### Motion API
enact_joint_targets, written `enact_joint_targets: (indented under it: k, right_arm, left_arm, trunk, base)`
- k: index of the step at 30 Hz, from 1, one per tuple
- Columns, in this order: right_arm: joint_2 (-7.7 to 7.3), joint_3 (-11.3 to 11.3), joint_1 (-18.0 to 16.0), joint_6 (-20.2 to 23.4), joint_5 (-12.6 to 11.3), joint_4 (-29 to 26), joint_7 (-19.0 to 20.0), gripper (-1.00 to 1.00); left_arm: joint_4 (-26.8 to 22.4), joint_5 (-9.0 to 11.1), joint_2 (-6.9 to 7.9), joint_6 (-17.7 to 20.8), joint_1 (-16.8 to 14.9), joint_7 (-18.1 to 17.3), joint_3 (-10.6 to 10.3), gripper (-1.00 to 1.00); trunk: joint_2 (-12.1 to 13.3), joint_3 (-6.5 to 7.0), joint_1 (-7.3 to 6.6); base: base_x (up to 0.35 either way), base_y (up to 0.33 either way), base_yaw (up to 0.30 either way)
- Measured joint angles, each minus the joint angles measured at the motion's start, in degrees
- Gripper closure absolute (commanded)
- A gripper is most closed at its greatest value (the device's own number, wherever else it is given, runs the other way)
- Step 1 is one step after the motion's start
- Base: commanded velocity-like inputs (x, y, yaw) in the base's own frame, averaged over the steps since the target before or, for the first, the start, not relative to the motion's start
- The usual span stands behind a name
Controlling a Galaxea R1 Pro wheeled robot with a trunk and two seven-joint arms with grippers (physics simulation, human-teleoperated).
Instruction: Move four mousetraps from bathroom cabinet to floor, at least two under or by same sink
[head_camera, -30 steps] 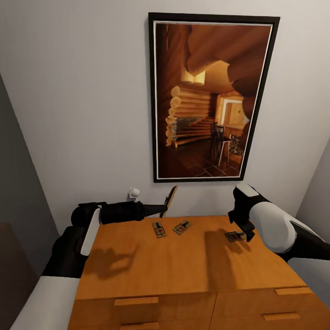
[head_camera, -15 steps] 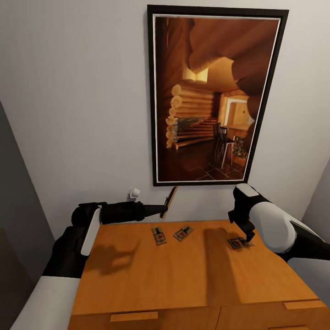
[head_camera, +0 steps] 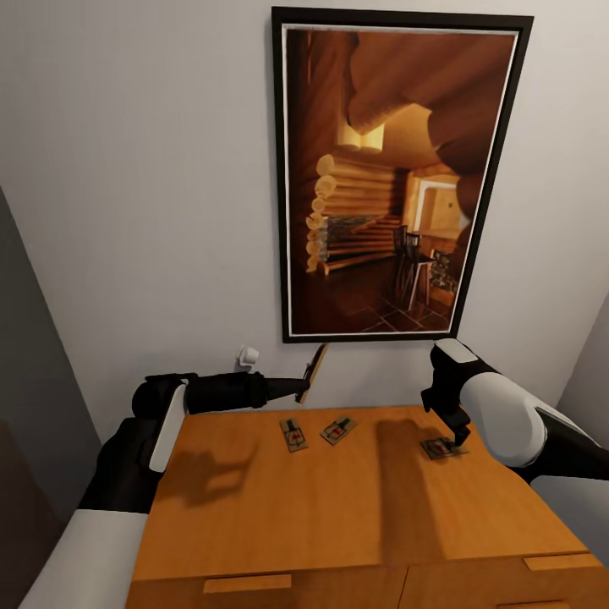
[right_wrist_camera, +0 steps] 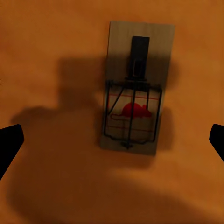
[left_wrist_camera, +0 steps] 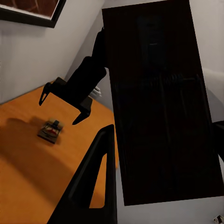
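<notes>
Left arm (head_camera: 127, 457), right arm (head_camera: 507, 423): white shells, black joints (glossy); black tapered fingertips (right_wrist_camera: 10, 140).

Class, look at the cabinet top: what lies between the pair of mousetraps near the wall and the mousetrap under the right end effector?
Nothing but bare orange-brown cabinet top, crossed by the arm's shadow, separates the pair of mousetraps from the lone mousetrap below the right end effector; the head view shows it.

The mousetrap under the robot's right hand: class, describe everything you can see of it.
The mousetrap is a flat, tan, wooden-looking rectangular board. It carries a dark metal wire frame, a dark bar near one end and a red patch in the middle. It lies flat on the orange-brown cabinet top, directly below the open right hand, whose fingertips straddle it without touching.
</notes>
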Motion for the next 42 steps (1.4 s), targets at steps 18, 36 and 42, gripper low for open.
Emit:
enact_joint_targets:
  k: [18, 36, 42]
  right_arm:
    - [-0.01, 0.00, 0.00, 0.00, 0.01, 0.02, 0.00, -1.00]
    - [0.02, 0.00, 0.00, 0.00, 0.03, 0.02, 0.00, -1.00]
    - [0.02, 0.02, -0.22, 0.08, 0.20, 0.32, -0.03, -1.00]
  left_arm:
    - [0.09, -0.03, -0.07, 0.01, 0.00, -0.02, -0.06, 1.00]
    - [0.05, -0.04, -0.09, 0.01, 0.00, -0.07, -0.07, 1.00]
    - [0.06, -0.02, -0.09, 0.01, 0.00, -0.09, -0.07, 1.00]
  trunk:
    - [-7.23, -3.24, 3.96]
    - [-14.45, -6.47, 7.91]
    - [-16.88, -7.53, 9.22]
  base:
    - [0.000, 0.000, 0.000]
    - [0.000, 0.000, 0.000]
    - [0.000, 0.000, 0.000]
